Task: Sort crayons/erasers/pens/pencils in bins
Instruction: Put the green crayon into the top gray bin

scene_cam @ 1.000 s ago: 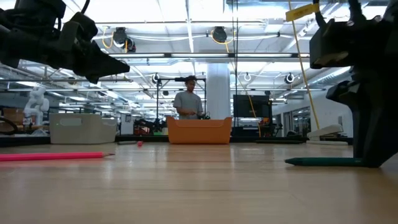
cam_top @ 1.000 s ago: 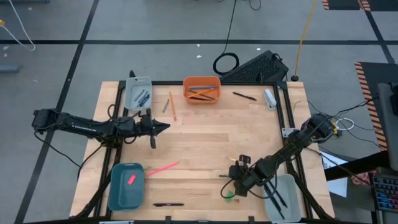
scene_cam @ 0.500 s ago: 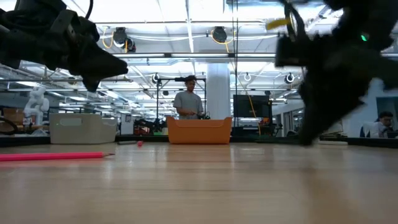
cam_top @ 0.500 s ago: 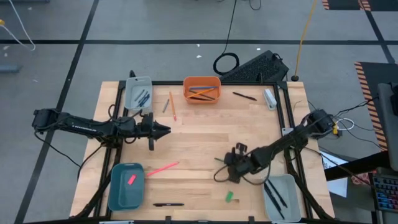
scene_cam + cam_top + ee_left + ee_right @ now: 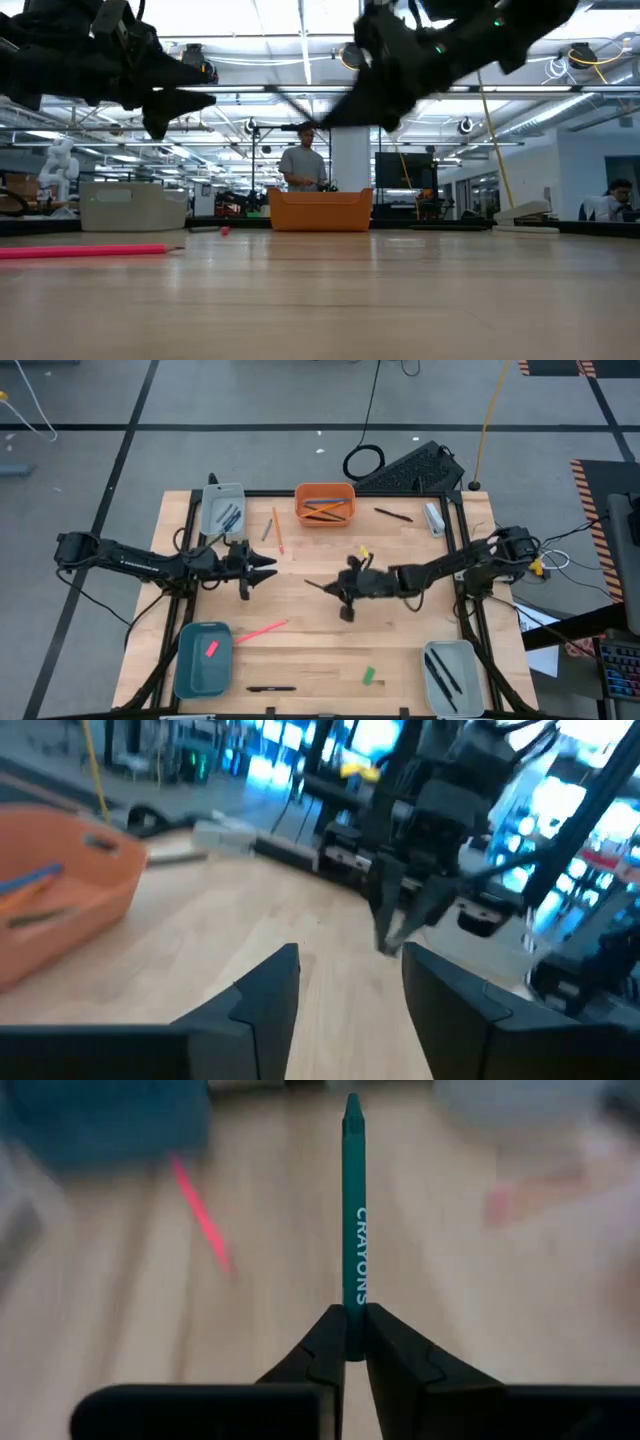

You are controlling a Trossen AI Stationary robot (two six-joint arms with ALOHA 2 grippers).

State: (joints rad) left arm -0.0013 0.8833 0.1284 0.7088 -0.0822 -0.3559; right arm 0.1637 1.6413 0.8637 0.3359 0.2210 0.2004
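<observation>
While the right gripper [image 5: 347,1348] pinches a teal crayon [image 5: 353,1220] mid-frame, carry it level (its grip sits low) toward the upper-left grey bin [image 5: 222,508].

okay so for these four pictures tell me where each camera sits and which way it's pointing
High view: above the table, looking straight down; both arms show.
Low view: at tabletop height, looking level toward the orange bin and the room; both arms hang overhead.
Left wrist view: on the left arm, looking past its open left gripper toward the right arm.
Right wrist view: on the right arm, looking along the right gripper, shut on a teal crayon.
Shared: the pink pencil appears in the high, low and right wrist views.
</observation>
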